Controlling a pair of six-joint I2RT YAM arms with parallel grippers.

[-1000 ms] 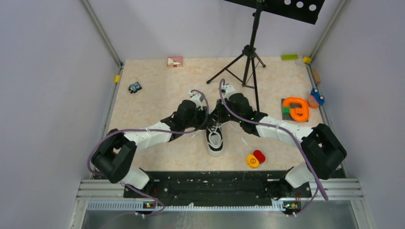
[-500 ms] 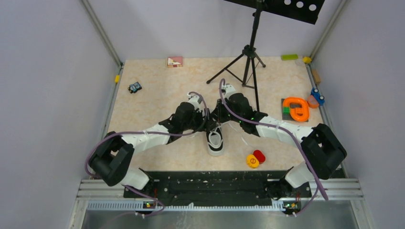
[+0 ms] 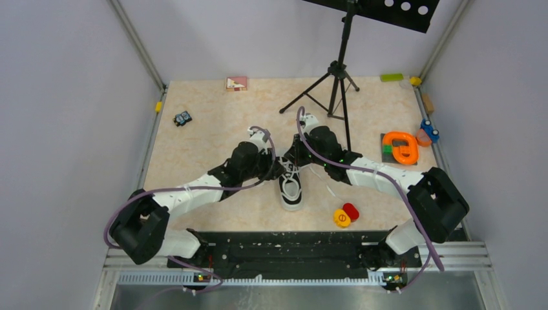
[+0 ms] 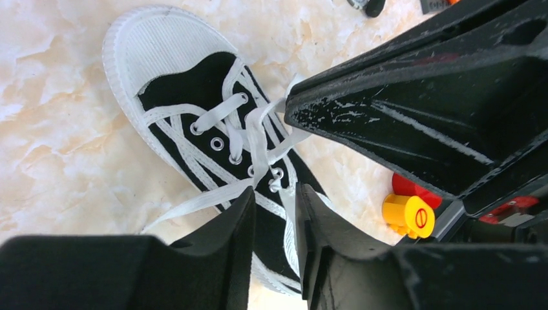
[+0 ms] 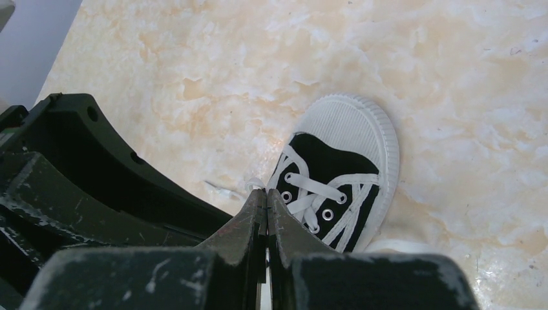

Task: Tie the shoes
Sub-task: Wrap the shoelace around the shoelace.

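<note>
Operator: Sneaker [image 3: 292, 188] position, please.

Observer: It lies sole down on the table [image 3: 200, 142], in the middle between the two arms. The white toe cap [image 4: 155, 45] points away from the arm bases. The toe end sits under the two wrists where they meet.

Operator: Right gripper [image 5: 267, 194]?

Observer: Its fingers are pressed flat together with no gap. It hangs just over the eyelet rows. In the left wrist view, strands of the laces [image 4: 220, 111] run up to its tip, so it has lace pinched there.

Operator: And the left gripper [image 4: 274, 194]?

Observer: Partly parted, with a narrow gap. It is low over the heel end of the lacing. One lace end drops through the gap and lies against one of the fingers [image 4: 323, 245]. Another strand trails past the other finger and out onto the table. Dark canvas shows between the fingers, and they are not clamped on either strand.

Operator: State of the lacing?

Observer: It is threaded and crossed through the eyelets. The ends are loose and not yet tied.

Operator: What else is on the table?

Observer: A red and yellow piece [image 3: 346, 215] sits near the heel on the right arm's side, not touching the shoe. An orange toy [image 3: 400, 147] lies farther out toward the right edge. A black tripod [image 3: 336, 84] stands behind the right arm.
</note>
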